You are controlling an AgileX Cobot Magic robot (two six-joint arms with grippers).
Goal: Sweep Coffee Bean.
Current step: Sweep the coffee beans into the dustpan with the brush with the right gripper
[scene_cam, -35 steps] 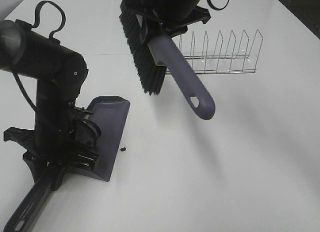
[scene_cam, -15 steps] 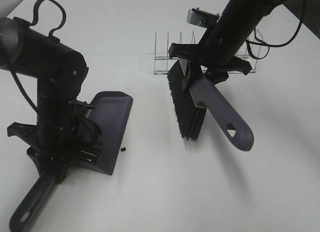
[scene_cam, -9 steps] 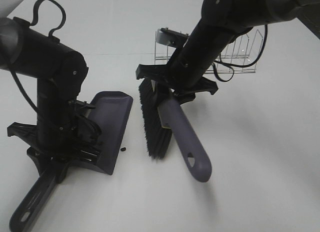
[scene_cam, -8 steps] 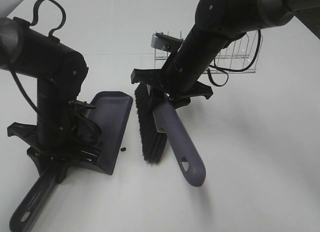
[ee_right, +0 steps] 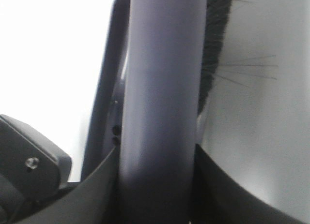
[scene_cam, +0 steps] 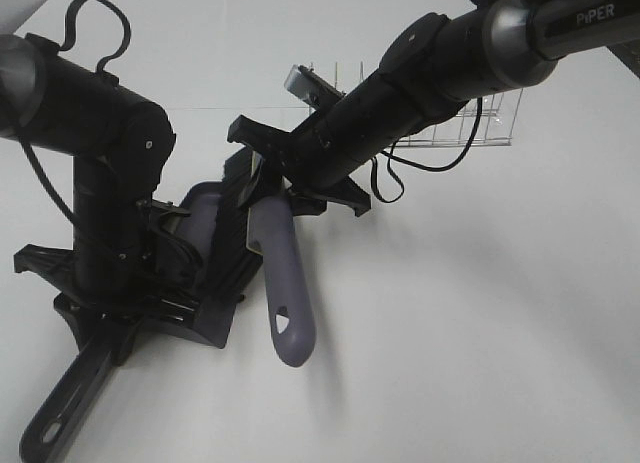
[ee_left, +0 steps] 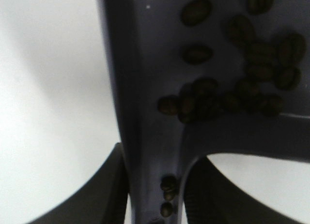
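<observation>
My left pincer [scene_cam: 122, 321] is clamped tight on the dustpan [scene_cam: 197, 215] handle, at the lower left of the high view. The coffee beans [ee_left: 227, 100] lie just beyond my fingers, heaped against the pan's back wall, with a few in the handle groove. My right pincer [scene_cam: 292, 178] grips the brush [scene_cam: 285, 303], its bristles seemingly resting in the pan's mouth.

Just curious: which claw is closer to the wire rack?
Right. Right claw, gripping the brush, sits off one end of the wire rack; left claw, holding the dustpan, is farther.
</observation>
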